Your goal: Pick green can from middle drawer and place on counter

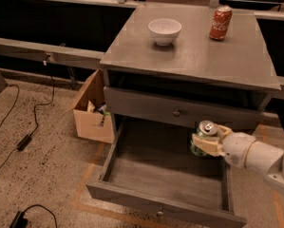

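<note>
One drawer stands pulled out at the near edge of the scene: the middle drawer (pixel 151 175), wide and shallow, with its round knob (pixel 159 214) on the front panel facing the camera. Its wooden floor shows bare on the left and centre.

Above the drawer's right rear corner, the gripper (pixel 204 141) holds the green can (pixel 207 128). The fingers are clamped on the can's sides, one pale finger (pixel 205 145) crossing its body. The can is upright or nearly so, its silver top visible, and it is clear of the drawer floor, just in front of the upper drawer (pixel 146 106) and to the right of that drawer's knob (pixel 177 112). The white arm (pixel 255 156) enters from the right edge.

On the floor left of the cabinet sits an open cardboard box (pixel 90 120), with cables (pixel 23 141) lying further left.

Beyond, the counter (pixel 198 56) carries a white bowl (pixel 165 31) at rear centre and a red can (pixel 221 23) at rear right, well apart.
</note>
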{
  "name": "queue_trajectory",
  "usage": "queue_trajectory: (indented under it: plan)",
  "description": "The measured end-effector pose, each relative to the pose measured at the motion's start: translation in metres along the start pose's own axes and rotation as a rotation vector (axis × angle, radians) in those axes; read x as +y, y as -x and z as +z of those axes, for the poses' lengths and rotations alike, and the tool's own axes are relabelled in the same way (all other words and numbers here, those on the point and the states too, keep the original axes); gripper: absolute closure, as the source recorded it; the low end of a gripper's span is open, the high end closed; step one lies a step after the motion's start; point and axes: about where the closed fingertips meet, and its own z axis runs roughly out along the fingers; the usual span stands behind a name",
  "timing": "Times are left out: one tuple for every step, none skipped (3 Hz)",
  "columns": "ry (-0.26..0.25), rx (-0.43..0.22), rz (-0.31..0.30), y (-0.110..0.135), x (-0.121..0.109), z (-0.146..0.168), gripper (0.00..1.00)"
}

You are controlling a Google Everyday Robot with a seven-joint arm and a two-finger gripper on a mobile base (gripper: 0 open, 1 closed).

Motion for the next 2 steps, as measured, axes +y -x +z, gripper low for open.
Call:
queue_trajectory:
  plan:
    - [-0.003, -0.016, -0.007, 0.085, -0.048, -0.064, 1.00]
    - [0.038, -0.035, -0.031, 0.138, -0.073, -0.095, 1.00]
